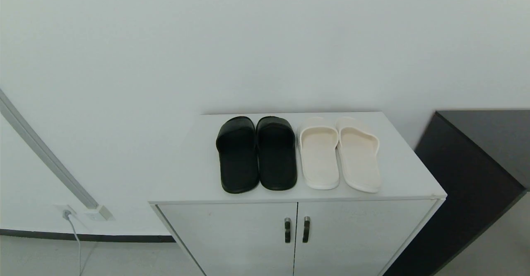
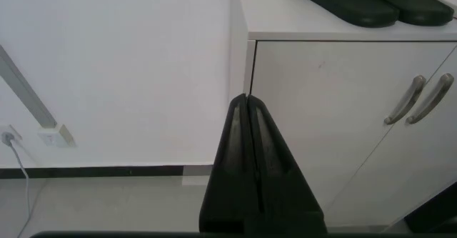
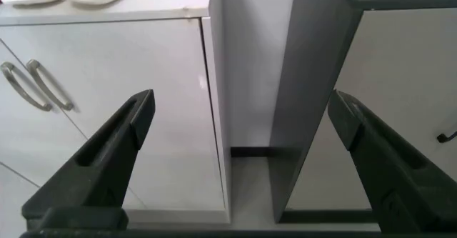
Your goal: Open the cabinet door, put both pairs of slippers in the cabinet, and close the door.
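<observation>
The left pincer [image 2: 247, 103] is closed, its 2 fingers pressed flat together with nothing between them, and it hangs low in front of the left front corner of the cabinet [image 1: 194, 176]. The right pincer [image 3: 241, 101] is spread wide and holds nothing; it sits in front of the cabinet's right front corner, facing the narrow gap between the cabinet and a dark unit [image 1: 468, 185] standing just beside it. The cabinet's 2 doors [image 1: 232, 238] are both closed, and their 2 upright metal handles [image 1: 296, 229] stand side by side at the middle seam. On the cabinet top lie both pairs, 4 slippers in 1 row, heels near the front edge and toes toward the back edge. The black slippers [image 1: 256, 153] lie just left of the middle of the top, touching each other, and the white slippers [image 1: 339, 153] lie just beside them toward the right edge. The left end of the top is bare. Behind the cabinet is a plain white wall [image 1: 265, 39], with a socket [image 1: 65, 213] low on it, well off to the left.
</observation>
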